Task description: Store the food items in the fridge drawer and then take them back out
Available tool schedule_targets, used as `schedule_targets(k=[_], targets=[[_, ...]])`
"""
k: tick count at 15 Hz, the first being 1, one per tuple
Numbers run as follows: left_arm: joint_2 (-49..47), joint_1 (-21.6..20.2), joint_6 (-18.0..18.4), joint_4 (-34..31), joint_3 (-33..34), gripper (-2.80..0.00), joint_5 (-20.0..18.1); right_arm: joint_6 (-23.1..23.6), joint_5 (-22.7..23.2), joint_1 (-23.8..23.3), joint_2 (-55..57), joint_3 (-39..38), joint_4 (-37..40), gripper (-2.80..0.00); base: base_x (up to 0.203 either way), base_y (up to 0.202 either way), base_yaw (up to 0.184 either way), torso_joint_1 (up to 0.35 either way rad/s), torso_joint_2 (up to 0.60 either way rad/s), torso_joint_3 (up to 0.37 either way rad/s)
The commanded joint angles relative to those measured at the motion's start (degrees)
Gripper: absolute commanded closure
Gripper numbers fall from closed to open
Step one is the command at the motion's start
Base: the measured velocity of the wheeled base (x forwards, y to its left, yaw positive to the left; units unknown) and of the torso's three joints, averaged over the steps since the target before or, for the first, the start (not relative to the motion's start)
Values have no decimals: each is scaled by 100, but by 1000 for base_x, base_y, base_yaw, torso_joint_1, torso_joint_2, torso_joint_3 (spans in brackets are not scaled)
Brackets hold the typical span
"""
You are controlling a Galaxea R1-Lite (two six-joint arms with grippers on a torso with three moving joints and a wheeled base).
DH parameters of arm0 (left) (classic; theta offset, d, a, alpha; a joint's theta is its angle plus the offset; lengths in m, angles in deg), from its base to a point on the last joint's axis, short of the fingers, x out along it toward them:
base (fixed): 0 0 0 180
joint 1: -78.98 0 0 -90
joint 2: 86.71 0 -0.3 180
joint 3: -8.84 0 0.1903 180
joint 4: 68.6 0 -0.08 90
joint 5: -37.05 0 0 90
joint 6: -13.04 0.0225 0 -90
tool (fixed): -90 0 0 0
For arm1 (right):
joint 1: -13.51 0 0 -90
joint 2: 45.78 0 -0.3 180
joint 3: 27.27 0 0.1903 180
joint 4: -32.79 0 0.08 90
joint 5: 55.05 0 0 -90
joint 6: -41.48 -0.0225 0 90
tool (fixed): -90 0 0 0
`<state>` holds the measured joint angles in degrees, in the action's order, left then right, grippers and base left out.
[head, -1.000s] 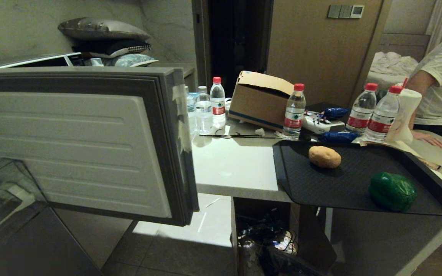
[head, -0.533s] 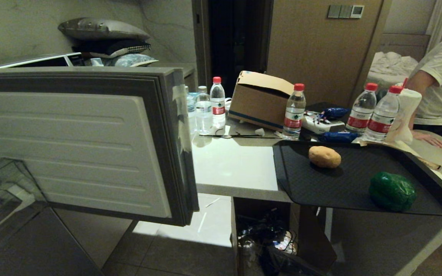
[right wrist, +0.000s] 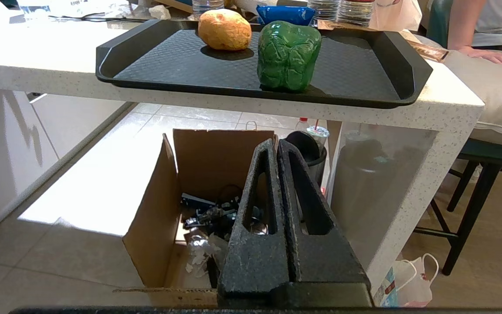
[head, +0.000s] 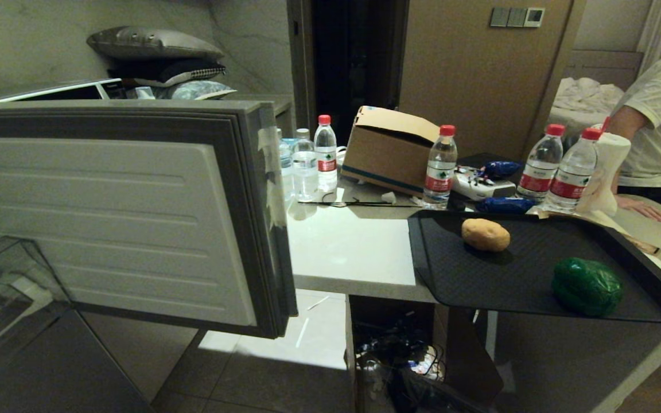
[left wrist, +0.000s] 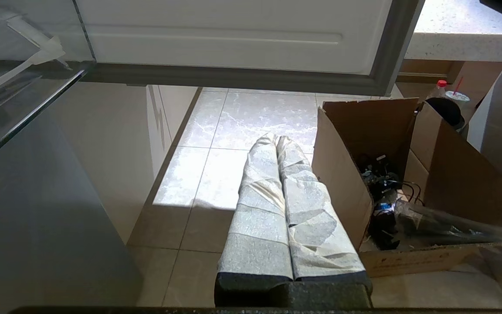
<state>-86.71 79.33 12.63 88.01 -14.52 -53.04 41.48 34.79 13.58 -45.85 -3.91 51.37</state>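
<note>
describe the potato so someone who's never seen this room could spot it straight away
Find the white table right of the open fridge drawer; a black tray lies on its near corner. The potato sits toward the tray's far edge: matte tan-brown and oval, unlike the glossy green pepper nearer the front.

Potatoes: one (head: 485, 234) is lying on the tray.
Green items: one (head: 586, 286) is sitting on the tray.
Black trays: one (head: 537, 298) is resting on the counter.
Water bottles: six are standing behind the tray; four (head: 440, 166) are showing red caps.
Cardboard boxes on the counter: one (head: 388, 150).
Persons: one (head: 660, 123) is leaning at the far right.
Fridge drawers standing open: one (head: 118, 212).
</note>
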Motion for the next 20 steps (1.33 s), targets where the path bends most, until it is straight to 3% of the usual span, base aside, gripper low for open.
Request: schedule_targets(k=[1,20], targets=[[-9,0,-2,2,0,0,1,0,-2,1,-1,-176,-4,0,0,0,0,0,0,0],[-9,0,-2,-1,0,0,9,0,6,1,-1,-176,-4,0,0,0,0,0,0,0]])
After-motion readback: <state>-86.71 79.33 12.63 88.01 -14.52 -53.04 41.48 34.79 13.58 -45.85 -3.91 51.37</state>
